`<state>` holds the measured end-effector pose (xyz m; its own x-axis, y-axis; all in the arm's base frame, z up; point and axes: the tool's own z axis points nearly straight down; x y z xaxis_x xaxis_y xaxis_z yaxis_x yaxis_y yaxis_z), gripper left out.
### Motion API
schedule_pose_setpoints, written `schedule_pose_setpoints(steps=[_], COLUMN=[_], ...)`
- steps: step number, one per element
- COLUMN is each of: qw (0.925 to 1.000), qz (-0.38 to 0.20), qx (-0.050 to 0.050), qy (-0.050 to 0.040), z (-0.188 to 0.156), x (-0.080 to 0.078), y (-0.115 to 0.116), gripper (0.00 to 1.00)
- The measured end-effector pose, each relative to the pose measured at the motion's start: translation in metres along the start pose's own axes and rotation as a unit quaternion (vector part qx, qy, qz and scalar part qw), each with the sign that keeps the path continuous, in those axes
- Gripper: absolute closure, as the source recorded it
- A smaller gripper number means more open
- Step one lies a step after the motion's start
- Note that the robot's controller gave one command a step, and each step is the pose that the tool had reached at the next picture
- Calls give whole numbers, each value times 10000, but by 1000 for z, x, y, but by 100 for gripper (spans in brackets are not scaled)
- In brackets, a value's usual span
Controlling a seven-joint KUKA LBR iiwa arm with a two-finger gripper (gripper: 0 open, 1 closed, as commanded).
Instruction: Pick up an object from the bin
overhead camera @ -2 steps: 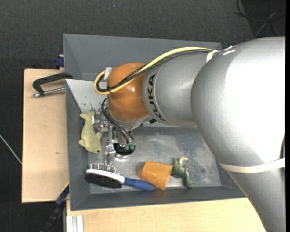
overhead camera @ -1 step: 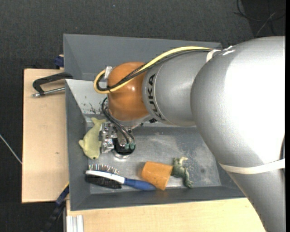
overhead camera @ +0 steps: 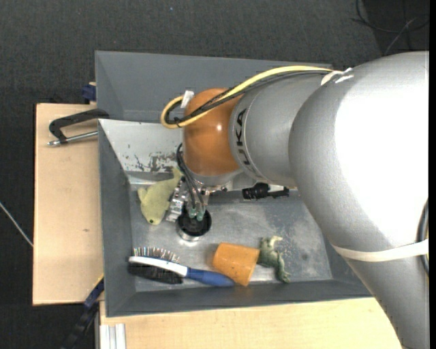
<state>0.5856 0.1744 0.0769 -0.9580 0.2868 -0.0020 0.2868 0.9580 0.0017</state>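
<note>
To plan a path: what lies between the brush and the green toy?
An orange cup, lying on its side, as the camera view shows.

Floor [overhead camera: 41, 54]: dark grey, speckled like carpet, across the top and down the left side.
Cables [overhead camera: 371, 17]: black, looping over the floor in the top right corner.
Wire [overhead camera: 15, 225]: 1 thin pale line slanting across the floor at the left edge.

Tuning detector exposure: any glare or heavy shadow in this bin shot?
Camera view: bright glare on the bin's back-left wall; the arm shades the floor beneath it, around the gripper; the brush, orange cup and green toy along the front lie evenly lit.
</note>
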Motion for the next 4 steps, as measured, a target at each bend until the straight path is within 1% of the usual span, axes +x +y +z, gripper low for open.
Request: schedule_pose_setpoints(steps=[1, 2, 3, 4], qw=[9835, 9796, 9827, 9846], qz=[1808, 2010, 1853, 1747], qx=[-6, -36, 20, -38], qy=[-2, -32, 21, -42], z=[3, -112, -75, -167], x=[-2, -9, -3, -13], y=[20, 22, 23, 14], gripper=[100, 100, 100, 100])
